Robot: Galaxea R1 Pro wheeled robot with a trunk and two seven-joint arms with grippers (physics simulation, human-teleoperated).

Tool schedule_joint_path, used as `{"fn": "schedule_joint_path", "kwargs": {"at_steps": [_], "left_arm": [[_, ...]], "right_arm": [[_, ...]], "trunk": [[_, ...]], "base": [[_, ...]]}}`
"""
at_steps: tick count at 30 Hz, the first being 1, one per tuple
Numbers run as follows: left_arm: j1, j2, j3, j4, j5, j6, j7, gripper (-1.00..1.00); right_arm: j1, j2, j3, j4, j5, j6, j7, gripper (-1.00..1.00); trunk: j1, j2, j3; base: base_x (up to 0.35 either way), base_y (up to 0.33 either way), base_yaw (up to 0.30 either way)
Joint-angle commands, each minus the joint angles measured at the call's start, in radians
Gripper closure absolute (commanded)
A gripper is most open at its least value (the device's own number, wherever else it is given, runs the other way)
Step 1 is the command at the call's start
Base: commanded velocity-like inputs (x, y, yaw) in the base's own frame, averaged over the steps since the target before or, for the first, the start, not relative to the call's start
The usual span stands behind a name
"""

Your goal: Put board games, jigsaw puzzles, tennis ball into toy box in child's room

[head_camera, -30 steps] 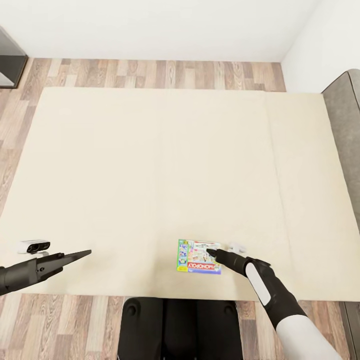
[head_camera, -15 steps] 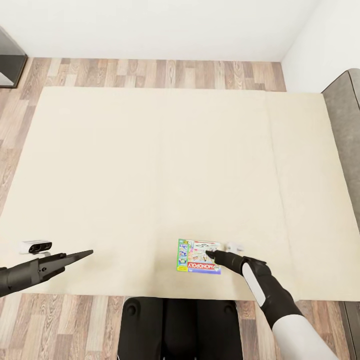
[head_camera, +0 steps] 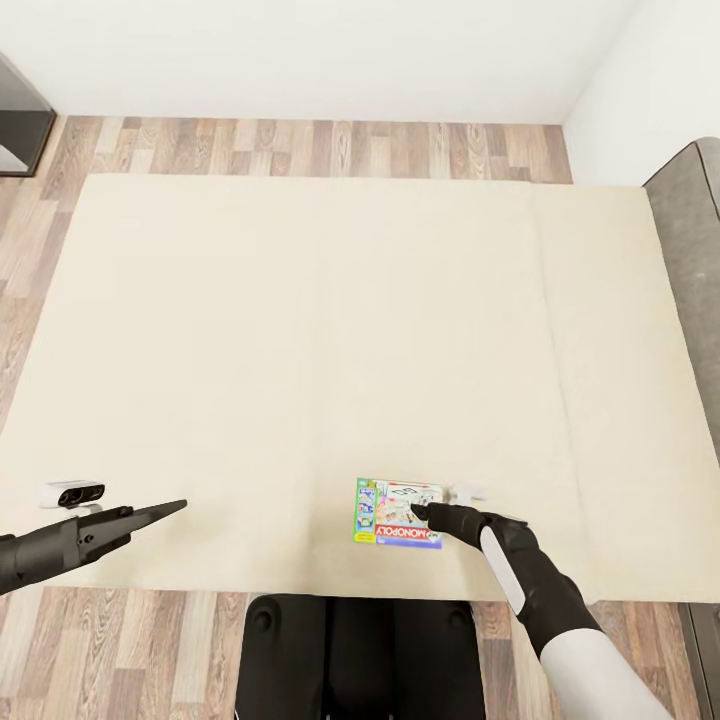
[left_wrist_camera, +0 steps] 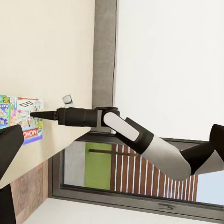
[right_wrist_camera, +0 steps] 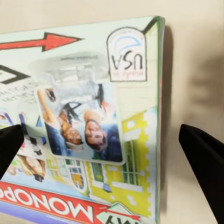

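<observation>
A Monopoly board game (head_camera: 392,512) lies flat on the cream bed (head_camera: 300,340), close to its near edge. My right gripper (head_camera: 421,513) is low over the game's right side and is open. In the right wrist view one finger is over the box lid (right_wrist_camera: 88,116) and the other is past the box's edge over the bed, with nothing held between them (right_wrist_camera: 112,158). The left wrist view shows the right arm's tip touching or just above the game (left_wrist_camera: 18,116). My left gripper (head_camera: 176,507) hovers open and empty over the bed's near left part.
Wood floor (head_camera: 300,148) runs around the bed, with a white wall beyond. A grey padded piece (head_camera: 692,270) stands at the bed's right side. Dark furniture (head_camera: 18,120) sits at the far left. My base (head_camera: 360,650) is against the bed's near edge.
My right forearm has shifted slightly left and nearer, and the gripper has settled a little lower at the game's right edge. The left arm has barely moved.
</observation>
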Motion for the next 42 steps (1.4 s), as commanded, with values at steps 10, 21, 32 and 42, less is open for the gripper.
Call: {"fn": "schedule_joint_path", "kwargs": {"at_steps": [10, 21, 32, 42], "left_arm": [[-0.001, 0.0, -0.001, 0.0, 0.0, 0.01, -0.004, -1.0], [-0.001, -0.001, -0.001, 0.0, 0.0, 0.01, -0.004, -1.0], [-0.001, 0.0, -0.001, 0.0, 0.0, 0.01, -0.004, -1.0], [-0.001, -0.001, -0.001, 0.0, 0.0, 0.01, -0.004, -1.0]], "right_arm": [[0.0, 0.001, 0.0, 0.017, -0.037, -0.005, 0.004, -1.0], [0.0, 0.001, 0.0, 0.017, -0.103, -0.004, 0.005, -1.0], [0.0, 0.001, 0.0, 0.017, -0.147, -0.004, 0.005, -1.0], [0.0, 0.001, 0.0, 0.017, -0.147, -0.004, 0.005, -1.0]], "trunk": [[0.001, -0.001, 0.011], [0.001, -0.001, 0.013], [0.001, -0.001, 0.018], [0.001, -0.001, 0.019]], "base": [[0.0, 0.0, 0.0], [0.0, 0.0, 0.0], [0.0, 0.0, 0.0], [0.0, 0.0, 0.0]]}}
